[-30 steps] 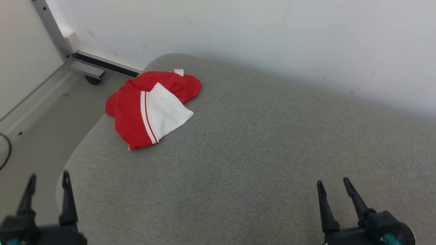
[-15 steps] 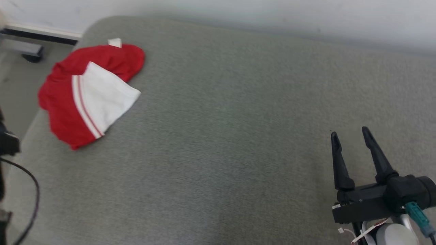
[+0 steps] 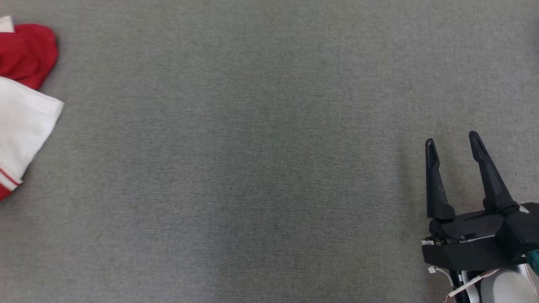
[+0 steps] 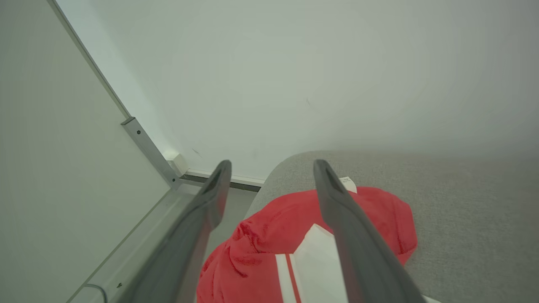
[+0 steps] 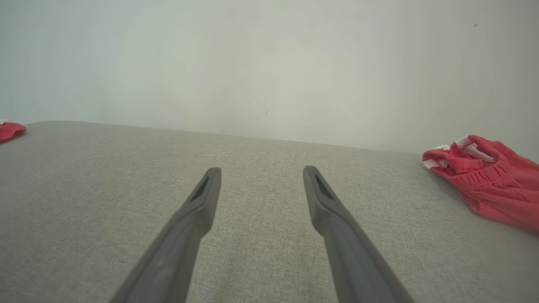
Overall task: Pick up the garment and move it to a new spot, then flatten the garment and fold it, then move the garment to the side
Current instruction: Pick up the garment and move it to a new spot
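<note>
Head view looks straight down on a grey upholstered surface (image 3: pixel 252 168). The garment (image 3: pixel 25 109), red with a white panel edged by thin red stripes, lies crumpled at 9 o'clock, cut off by the picture's edge. The right gripper (image 3: pixel 451 139) sits at 4 o'clock, well apart from the garment. Its two dark fingers point towards 12 and are spread, with bare fabric showing between them and nothing in its grasp.

In the left wrist view, the left gripper (image 4: pixel 271 165) is likewise spread wide and empty. It hangs above the garment without touching it. The cloth bunches at 6 o'clock between and below the fingers, near the rounded corner of the surface, and a small white tag pokes out at its far edge. A pale wall (image 4: pixel 294 84) rises behind, a grey metal bar (image 4: pixel 147 147) runs diagonally at 9 o'clock, and a dark cable (image 4: pixel 99 290) curls on the floor at 7 o'clock.

In the right wrist view, the cushion stretches to the wall. A second red piece (image 5: pixel 492 185) with a gathered waistband lies at 3 o'clock, and a red sliver (image 5: pixel 10 129) shows at 9 o'clock. Whether that sliver belongs to the garment cannot be told.
</note>
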Tool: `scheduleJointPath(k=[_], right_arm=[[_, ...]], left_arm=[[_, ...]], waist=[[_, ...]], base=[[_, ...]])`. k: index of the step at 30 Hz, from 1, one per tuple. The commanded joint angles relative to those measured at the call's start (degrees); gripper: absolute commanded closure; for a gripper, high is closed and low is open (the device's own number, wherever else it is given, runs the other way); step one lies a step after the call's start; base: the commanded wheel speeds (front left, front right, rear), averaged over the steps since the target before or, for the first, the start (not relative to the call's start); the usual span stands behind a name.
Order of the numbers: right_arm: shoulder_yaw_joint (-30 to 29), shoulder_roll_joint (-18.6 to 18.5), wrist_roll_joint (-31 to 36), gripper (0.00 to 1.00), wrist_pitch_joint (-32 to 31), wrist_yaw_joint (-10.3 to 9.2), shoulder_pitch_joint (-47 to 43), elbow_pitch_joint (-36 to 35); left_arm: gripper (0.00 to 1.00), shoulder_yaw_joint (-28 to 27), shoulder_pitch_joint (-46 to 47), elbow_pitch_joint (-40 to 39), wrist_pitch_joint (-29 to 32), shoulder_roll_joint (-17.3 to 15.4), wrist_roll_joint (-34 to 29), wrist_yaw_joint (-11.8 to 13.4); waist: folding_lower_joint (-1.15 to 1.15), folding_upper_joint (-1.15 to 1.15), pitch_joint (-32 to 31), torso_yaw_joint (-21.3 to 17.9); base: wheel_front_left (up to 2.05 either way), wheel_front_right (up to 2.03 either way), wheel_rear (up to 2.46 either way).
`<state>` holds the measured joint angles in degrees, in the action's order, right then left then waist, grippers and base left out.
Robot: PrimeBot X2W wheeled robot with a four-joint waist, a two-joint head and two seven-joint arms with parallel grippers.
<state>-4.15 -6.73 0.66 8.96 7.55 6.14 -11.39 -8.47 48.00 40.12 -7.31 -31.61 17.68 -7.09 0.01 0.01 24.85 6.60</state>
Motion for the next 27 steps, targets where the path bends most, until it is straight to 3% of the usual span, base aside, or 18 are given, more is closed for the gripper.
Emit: scheduleJointPath(k=[1,8,16,22,23,24,27], right_arm=[[0.0,0.1,0.4,0.0,-0.4,-0.14,0.0,-1.1],[-0.1,0.0,0.8,0.0,-1.3,-0.14,-0.3,-3.1],[-0.5,0.0,1.0,0.0,-1.4,-0.14,-0.8,-3.7],[-0.7,-0.4,1.1,0.0,-1.8,-0.14,-0.9,-4.0],[-0.8,-0.5,1.0,0.0,-2.0,-0.14,-0.9,-4.1],[-0.8,-0.6,1.1,0.0,-2.2,-0.14,-0.9,-4.1],[-0.6,-0.6,1.2,0.0,-2.5,-0.14,-0.7,-4.3]], left_arm=[[0.0,0.0,2.1,2.9,1.2,-1.3,1.4,-0.1],[0.0,4.0,4.9,12.8,7.6,-4.0,3.3,-0.3],[0.0,9.5,5.2,18.8,22.9,-4.3,11.4,-0.3],[0.0,10.3,5.6,21.2,31.9,-4.1,16.9,-0.3],[0.89,10.5,5.7,21.0,32.5,-4.1,17.6,-0.3],[1.0,10.7,5.7,20.8,33.0,-4.2,18.1,-0.3],[1.0,11.4,5.6,18.9,29.9,-5.2,18.7,-0.3]], waist=[[-0.01,-0.01,4.2,-4.2],[-0.01,-0.01,5.1,-5.1],[-0.01,-0.01,5.6,-5.3],[-0.01,-0.01,5.2,-5.1],[-0.01,-0.01,5.1,-5.0],[-0.01,-0.01,5.0,-4.9],[-0.01,-0.01,4.8,-4.6]], base=[[0.0,0.0,0.0],[0.0,0.0,0.0],[0.0,0.0,0.0],[0.0,0.0,0.0],[0.0,0.0,0.0],[0.0,0.0,0.0],[0.0,0.0,0.0]])
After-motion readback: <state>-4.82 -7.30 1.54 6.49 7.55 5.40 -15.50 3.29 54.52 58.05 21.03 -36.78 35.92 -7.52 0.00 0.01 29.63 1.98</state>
